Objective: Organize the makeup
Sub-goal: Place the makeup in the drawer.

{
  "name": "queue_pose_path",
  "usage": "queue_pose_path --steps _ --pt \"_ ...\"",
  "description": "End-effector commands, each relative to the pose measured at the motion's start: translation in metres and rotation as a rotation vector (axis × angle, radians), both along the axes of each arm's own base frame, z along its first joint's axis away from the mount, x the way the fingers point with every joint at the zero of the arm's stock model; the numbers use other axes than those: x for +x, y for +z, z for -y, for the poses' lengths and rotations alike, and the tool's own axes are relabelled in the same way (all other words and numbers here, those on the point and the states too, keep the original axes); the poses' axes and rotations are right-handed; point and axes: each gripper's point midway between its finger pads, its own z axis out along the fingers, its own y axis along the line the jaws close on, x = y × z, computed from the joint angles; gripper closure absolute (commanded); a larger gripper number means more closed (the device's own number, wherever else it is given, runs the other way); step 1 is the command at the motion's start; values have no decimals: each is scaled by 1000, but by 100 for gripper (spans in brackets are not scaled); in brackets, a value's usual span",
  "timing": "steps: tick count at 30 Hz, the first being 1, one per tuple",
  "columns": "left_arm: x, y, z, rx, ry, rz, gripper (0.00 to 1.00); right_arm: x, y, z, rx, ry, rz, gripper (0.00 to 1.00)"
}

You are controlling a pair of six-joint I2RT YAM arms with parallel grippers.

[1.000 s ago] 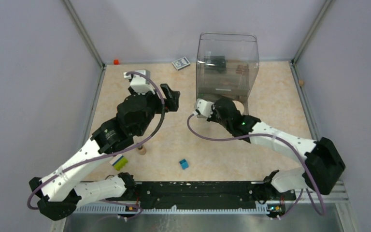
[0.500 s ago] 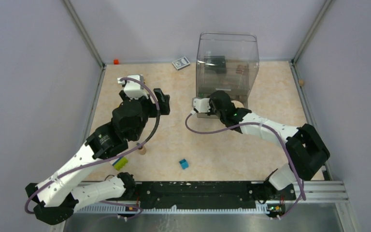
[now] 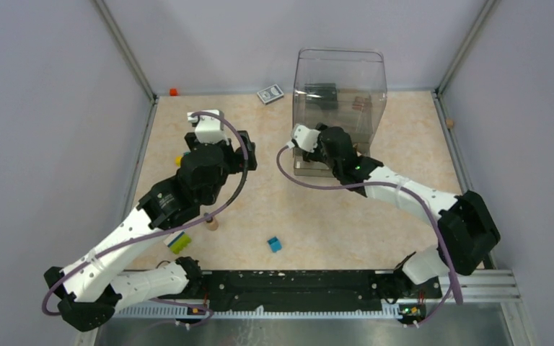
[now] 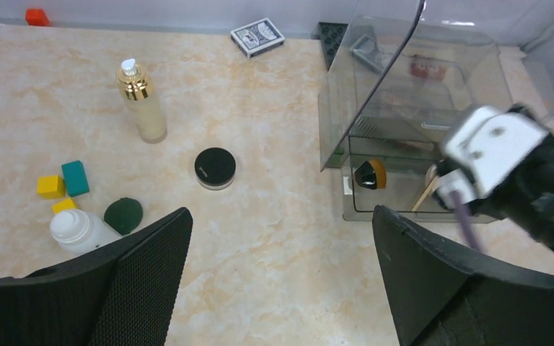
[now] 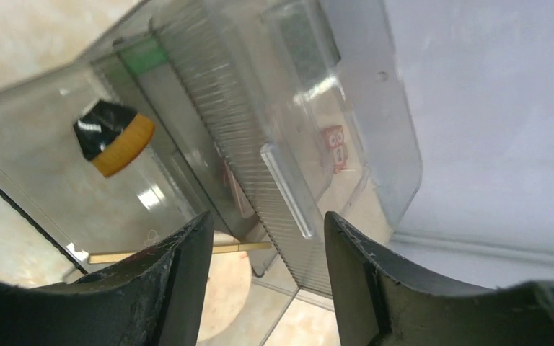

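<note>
In the left wrist view a gold-capped clear bottle (image 4: 138, 101) stands upright at the back left. A black round compact (image 4: 214, 166) lies nearer, and a white bottle (image 4: 79, 231) lies by my left finger. My left gripper (image 4: 281, 216) hangs open above bare table, holding nothing. My right gripper (image 5: 267, 220) is open at the lower front of the clear organizer (image 3: 339, 101). A ribbed clear wall (image 5: 260, 166) of the organizer stands between its fingers. A beige round disc (image 5: 223, 288) and a thin gold stick (image 5: 180, 252) lie just beyond the left finger. A black-and-orange piece (image 5: 115, 137) sits inside. A tan tube (image 3: 211, 224) stands near the left arm.
A grey patterned card box (image 3: 270, 94) lies at the back beside the organizer. A blue cube (image 3: 274, 245) and a yellow-green block (image 3: 180, 242) sit near the front. Yellow and teal blocks (image 4: 63, 186) and a dark green disc (image 4: 123, 215) lie by the white bottle.
My right gripper has gone from shut to open and pushed forward to the organizer's front. The left arm swung left, then back a little, staying open.
</note>
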Motion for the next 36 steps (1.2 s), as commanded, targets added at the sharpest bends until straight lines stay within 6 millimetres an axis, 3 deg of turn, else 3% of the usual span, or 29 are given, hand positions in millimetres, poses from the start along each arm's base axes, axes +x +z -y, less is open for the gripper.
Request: queue_pose_path --steps 1,6,13,21,29,36 --pt "6 4 8 -5 -25 -14 1 -14 85 -10 516 -84 69 42" --pt "18 -7 26 -5 -74 -55 1 -36 96 0 814 -195 21 42" --pt "31 -21 46 -10 -153 -112 1 -49 76 38 893 -473 -97 43" --pt "49 -26 38 -4 -183 -187 1 -78 71 18 1099 -394 -330 42" --pt "69 -34 44 69 -164 -224 1 -94 53 6 1096 -417 -492 35" --pt "70 -37 47 67 -184 -200 1 -103 49 3 1100 -446 -559 30"
